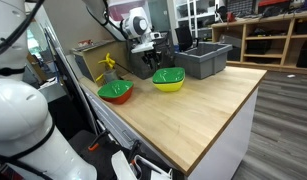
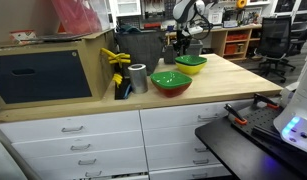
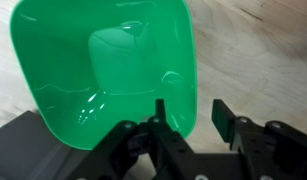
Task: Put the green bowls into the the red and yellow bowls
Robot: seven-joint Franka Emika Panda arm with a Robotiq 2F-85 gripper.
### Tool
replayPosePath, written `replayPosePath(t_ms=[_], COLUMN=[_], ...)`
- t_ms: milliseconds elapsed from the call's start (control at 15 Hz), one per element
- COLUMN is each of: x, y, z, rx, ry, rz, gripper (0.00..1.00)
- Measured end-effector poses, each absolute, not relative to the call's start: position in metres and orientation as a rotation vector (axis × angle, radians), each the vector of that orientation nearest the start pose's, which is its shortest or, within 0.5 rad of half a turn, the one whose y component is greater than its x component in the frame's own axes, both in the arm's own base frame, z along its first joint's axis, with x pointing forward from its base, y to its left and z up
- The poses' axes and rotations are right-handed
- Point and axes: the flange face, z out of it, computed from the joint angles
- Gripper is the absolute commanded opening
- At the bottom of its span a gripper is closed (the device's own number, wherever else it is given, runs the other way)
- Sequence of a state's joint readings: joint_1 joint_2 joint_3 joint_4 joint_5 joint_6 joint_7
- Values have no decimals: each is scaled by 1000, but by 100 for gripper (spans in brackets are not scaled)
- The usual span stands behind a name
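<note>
Gray bins [image 1: 205, 60], yellow tool [image 2: 115, 60] and silver can [image 2: 139, 77] on wooden tabletop [image 1: 193, 115] above white drawers [image 2: 83, 140].

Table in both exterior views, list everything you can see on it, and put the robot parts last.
green bowls: two, green, one nested in each larger bowl
red bowl: one, red, near the table's edge
yellow bowl: one, yellow, beside the bins
bins: two, grey, at the back
cylinder: one, silver, next to the red bowl
tool: one, yellow and black, behind the cylinder
table: one, light wood
end effector: one, black, open, over a green bowl
</note>
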State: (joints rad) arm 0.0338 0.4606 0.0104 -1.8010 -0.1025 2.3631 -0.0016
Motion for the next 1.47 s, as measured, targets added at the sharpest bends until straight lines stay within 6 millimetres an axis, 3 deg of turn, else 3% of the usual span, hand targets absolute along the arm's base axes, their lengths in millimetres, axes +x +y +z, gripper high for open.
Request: replayPosePath(t_ms=[133,333,600,933,1267,1467], x=[664,662,644,611,569,536], y=[24,15,-4,-22,-13,-3], z=[312,334,365,411,464,485], rx=[-3201,-3192,-3103,-3003,-2921,-2909], ry=[-203,-300,-524,-744,-879,-913], rz=[-183,-105,107,313,438,461], gripper=[99,100,100,100,100,100])
